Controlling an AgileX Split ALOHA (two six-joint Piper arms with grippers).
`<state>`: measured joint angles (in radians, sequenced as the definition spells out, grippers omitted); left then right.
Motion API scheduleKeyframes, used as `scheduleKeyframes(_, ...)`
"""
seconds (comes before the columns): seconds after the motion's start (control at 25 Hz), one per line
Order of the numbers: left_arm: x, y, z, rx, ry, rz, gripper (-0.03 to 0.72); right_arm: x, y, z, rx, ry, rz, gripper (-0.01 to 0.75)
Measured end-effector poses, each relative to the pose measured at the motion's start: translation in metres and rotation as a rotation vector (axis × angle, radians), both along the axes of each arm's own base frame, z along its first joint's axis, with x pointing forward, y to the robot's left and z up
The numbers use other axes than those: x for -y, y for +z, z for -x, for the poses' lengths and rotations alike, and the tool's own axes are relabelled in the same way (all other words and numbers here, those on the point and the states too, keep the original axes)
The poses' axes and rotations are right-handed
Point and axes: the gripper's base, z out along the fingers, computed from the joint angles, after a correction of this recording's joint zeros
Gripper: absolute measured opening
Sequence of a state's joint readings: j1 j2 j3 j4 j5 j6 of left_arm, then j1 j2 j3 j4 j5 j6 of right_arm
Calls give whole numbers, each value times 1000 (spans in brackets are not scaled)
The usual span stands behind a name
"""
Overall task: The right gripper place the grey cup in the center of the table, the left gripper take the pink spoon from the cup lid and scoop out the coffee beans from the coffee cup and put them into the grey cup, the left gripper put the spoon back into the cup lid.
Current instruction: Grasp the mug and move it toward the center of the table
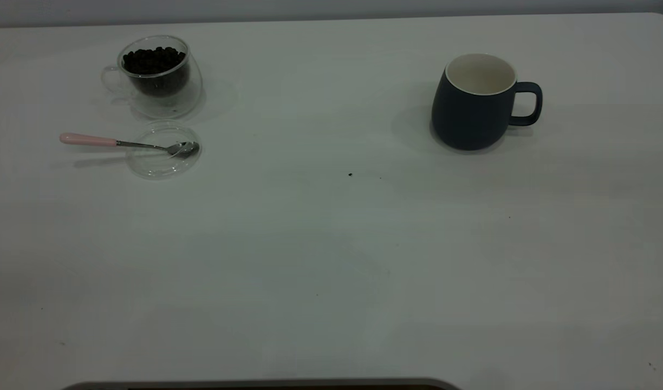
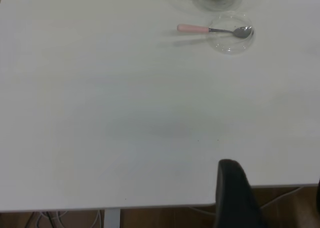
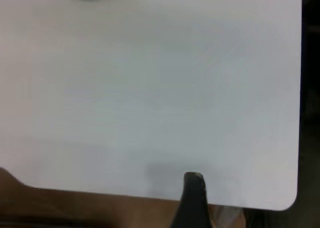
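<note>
The left arm is still while the right one moves, both high up by the near table edge; I see one black finger each of the left gripper [image 2: 235,198] and right gripper [image 3: 192,203], so I cannot tell their opening. The white table [image 1: 320,260] is bare mid-frame. Far beyond, the rounded blue-grey mug [image 1: 475,103] waits upper right; upper left, the pink-handled spoon [image 1: 128,142] rests its bowl in the clear lid [image 1: 163,162], keeping it off the table, beside the glass cup [image 1: 155,76] of dark beans [image 1: 153,58].

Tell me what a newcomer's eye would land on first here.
The grey cup stands out most, dark and empty at the table's far right. At far left, the coffee cup holds the coffee beans, and just in front the pink spoon rests its bowl in the cup lid.
</note>
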<state>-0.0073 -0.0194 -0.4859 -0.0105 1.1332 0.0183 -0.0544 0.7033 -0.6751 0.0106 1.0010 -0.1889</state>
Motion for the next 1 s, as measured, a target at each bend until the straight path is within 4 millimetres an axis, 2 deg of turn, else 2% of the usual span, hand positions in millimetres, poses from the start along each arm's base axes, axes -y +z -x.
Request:
scheduleKeyframes(0.24, 0, 0, 0, 0, 0, 0, 447, 4, -29, -62, -76, 90, 60, 699)
scheduleKeyframes(0.48, 0, 0, 0, 0, 0, 0, 447, 7, -77, -115, -146, 220, 135, 695)
scheduleKeyframes(0.64, 0, 0, 0, 0, 0, 0, 447, 7, -108, -140, -198, 283, 145, 691)
scheduleKeyframes(0.76, 0, 0, 0, 0, 0, 0, 447, 5, -124, -157, -247, 341, 152, 688)
scheduleKeyframes(1.0, 0, 0, 0, 0, 0, 0, 447, -14, -147, -193, -289, 504, 215, 676)
